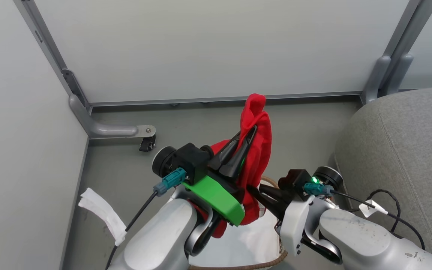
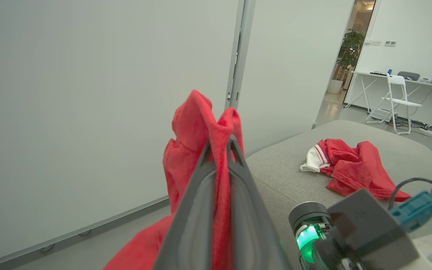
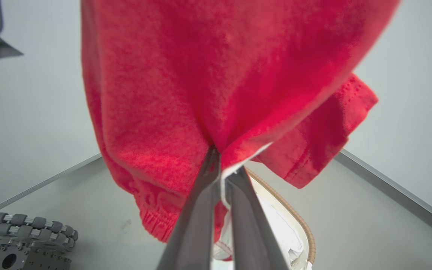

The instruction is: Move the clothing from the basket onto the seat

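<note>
A red garment of the clothing point(image 1: 257, 142) hangs in the air above the basket point(image 1: 272, 182), pinched near its top by my left gripper point(image 1: 248, 131), which is shut on it. In the left wrist view the cloth point(image 2: 201, 123) bunches over the fingertips of that gripper point(image 2: 221, 144). My right gripper point(image 1: 254, 192) is shut on the same garment's lower part. There its fingers point(image 3: 221, 170) clamp red cloth point(image 3: 186, 93) and a white edge. The basket's brown rim point(image 3: 300, 221) and white liner lie below. A second red garment point(image 2: 354, 165) with a white sleeve rests on the grey seat point(image 2: 283, 176), which stands at the right point(image 1: 399, 150).
Pale partition walls close off the left and back, with a metal foot and caster point(image 1: 146, 144) on the floor. A white strip point(image 1: 101, 213) lies at the lower left. My wheeled base point(image 3: 13, 240) is near the basket. A white chair point(image 2: 398, 101) and tables stand far behind the seat.
</note>
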### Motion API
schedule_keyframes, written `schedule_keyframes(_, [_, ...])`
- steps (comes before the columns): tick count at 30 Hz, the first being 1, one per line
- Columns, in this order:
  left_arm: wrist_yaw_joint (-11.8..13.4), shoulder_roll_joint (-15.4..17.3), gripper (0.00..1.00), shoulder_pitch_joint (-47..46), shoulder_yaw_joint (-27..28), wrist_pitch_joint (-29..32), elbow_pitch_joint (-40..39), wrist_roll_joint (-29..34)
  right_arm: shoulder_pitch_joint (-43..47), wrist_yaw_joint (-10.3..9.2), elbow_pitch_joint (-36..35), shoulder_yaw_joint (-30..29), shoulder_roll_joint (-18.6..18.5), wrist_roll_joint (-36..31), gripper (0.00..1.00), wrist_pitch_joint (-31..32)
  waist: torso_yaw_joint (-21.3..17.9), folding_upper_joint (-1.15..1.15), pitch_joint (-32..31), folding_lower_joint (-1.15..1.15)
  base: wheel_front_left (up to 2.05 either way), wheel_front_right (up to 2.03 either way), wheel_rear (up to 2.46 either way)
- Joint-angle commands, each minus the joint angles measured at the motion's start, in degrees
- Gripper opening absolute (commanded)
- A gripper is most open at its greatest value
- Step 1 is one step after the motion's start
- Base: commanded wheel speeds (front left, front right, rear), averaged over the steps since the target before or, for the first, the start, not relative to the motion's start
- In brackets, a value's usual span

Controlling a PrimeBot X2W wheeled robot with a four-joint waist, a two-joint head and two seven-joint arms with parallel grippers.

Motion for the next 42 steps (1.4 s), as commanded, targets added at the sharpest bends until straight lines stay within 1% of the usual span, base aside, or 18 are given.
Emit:
schedule_keyframes(1, [-0.15,-0.03,0.0,-0.77,0.4,-0.22,0.14,-0.33,-0.05,-0.08,0.03,0.18,-0.31,0.23,0.0,-0.27,-0.12,0.0,0.0,0.0,0.0,0.0,0.0])
schedule_keyframes(17, [-0.15,-0.05,0.0,-0.17,1.28,-0.22,0.55,0.4,0.56,-0.08,-0.47,-0.58,-0.1,0.9,0.0,-0.27,-1.41,0.0,0.52,0.0,0.0,0.0,0.0])
schedule_keyframes(19, [-0.01,-0.05,0.0,-0.12,2.14,-0.22,-0.07,0.94,0.44,-0.08,-0.58,-1.06,0.04,0.95,0.0,-0.27,-1.64,0.0,0.71,0.0,0.0,0.0,0.0])
schedule_keyframes(20, [0.02,-0.05,0.31,0.17,2.53,-0.22,-0.22,1.25,0.49,-0.08,-0.71,-1.35,0.06,0.77,0.0,-0.27,-1.82,0.0,0.77,0.0,0.0,0.0,0.0])
schedule_keyframes(21, [0.06,-0.04,1.0,0.61,2.65,-0.22,0.04,1.2,0.69,-0.08,-0.82,-1.66,0.07,0.63,0.0,-0.27,-2.03,0.0,0.77,0.0,0.0,0.0,0.0])
schedule_keyframes(24, [0.22,-0.02,1.0,1.31,3.92,-0.13,-0.1,2.41,1.25,-0.08,-1.59,-3.0,0.15,0.01,0.0,-0.27,-3.25,0.0,1.04,0.0,0.0,0.0,0.0])
schedule_keyframes(28, [0.35,0.45,1.0,2.23,5.36,-0.12,1.26,3.51,2.33,-0.08,-3.48,-6.86,0.4,-1.3,0.0,-0.28,-6.35,0.0,1.36,0.0,0.0,0.0,0.0])
schedule_keyframes(32, [0.22,1.09,1.0,3.09,6.48,-0.11,3.38,4.71,4.34,-0.08,-5.8,-10.0,0.64,-2.94,0.0,-0.28,-11.17,0.0,1.72,0.0,0.0,0.0,0.0])
schedule_keyframes(36, [0.03,1.38,1.0,3.49,7.72,-0.11,4.73,5.42,6.01,-0.08,-8.35,-12.86,1.05,-4.46,0.0,-0.28,-16.92,0.0,2.33,0.0,0.0,0.0,0.0])
schedule_keyframes(42, [-0.09,2.09,1.0,4.41,9.49,-0.1,5.67,6.06,7.92,-0.08,-11.09,-14.96,1.4,-5.84,0.0,-0.28,-25.62,0.0,3.21,0.0,0.0,0.0,0.0])
